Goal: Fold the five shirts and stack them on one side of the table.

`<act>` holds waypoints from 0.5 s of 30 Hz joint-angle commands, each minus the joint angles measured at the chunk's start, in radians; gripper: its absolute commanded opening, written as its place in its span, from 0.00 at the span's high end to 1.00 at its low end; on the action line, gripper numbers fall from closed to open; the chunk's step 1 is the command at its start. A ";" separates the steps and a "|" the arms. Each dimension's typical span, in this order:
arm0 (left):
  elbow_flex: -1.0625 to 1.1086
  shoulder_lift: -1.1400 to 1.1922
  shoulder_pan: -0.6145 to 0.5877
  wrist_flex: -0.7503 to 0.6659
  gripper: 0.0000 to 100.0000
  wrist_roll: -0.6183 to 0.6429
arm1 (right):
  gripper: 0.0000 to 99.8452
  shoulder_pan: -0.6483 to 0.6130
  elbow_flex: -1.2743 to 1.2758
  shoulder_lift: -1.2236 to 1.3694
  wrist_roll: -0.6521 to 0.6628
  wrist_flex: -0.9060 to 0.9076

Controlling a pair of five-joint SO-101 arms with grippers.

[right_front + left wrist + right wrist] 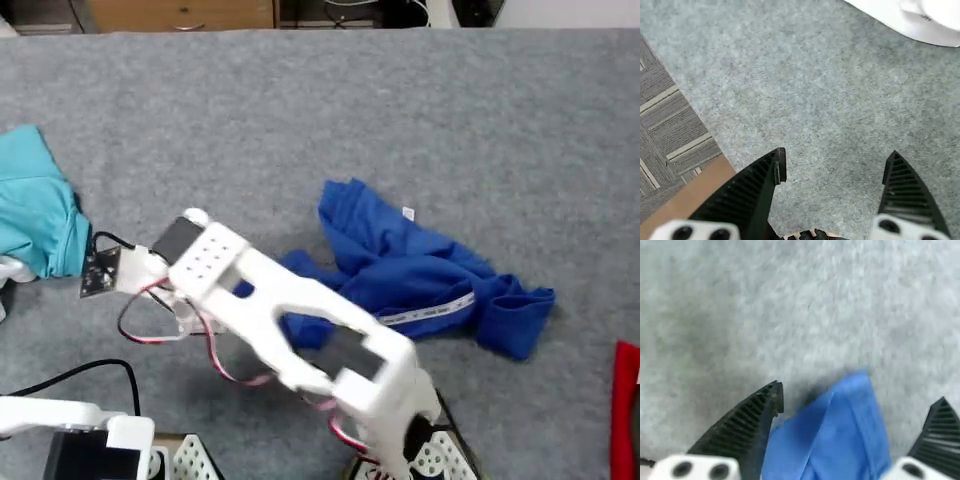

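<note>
hovering wide over a corner of the blue shirt

high view: the blue shirt (420, 265) is seen crumpled and unfolded near the middle of the grey table (400, 100), so it is judged to be the garment in hand. a white arm is stretched across its near left part. it is taken for the right arm, since blue cloth appears in that arm's wrist view. a teal shirt (35, 210) is bunched at the table's left edge, possibly where the stack is meant to go. a red cloth (628, 410) is cut off at the right edge.

left wrist view: the left gripper (837, 152) is held wide apart over bare felt near the table's edge, with nothing between the jaws. it appears to be kept out of the way.

right wrist view: the right gripper (860, 395) is spread wide, and a pointed corner of the blue shirt is framed between the jaws, unpinched. this placement is judged to suit taking that corner and drawing the cloth flat.
</note>
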 commanded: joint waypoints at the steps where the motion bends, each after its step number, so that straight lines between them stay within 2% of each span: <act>1: -0.002 -0.022 -0.011 -0.012 0.68 -0.008 | 0.57 0.010 -0.232 0.165 -0.012 0.064; 5: -0.002 -0.022 -0.005 -0.012 0.68 -0.008 | 0.57 0.058 -0.412 0.315 -0.012 0.135; 9: 0.009 -0.022 -0.003 -0.072 0.68 -0.008 | 0.57 0.119 -0.558 0.386 -0.012 0.226; 15: 0.058 -0.030 -0.008 -0.163 0.68 -0.009 | 0.57 0.140 -0.601 0.366 -0.012 0.244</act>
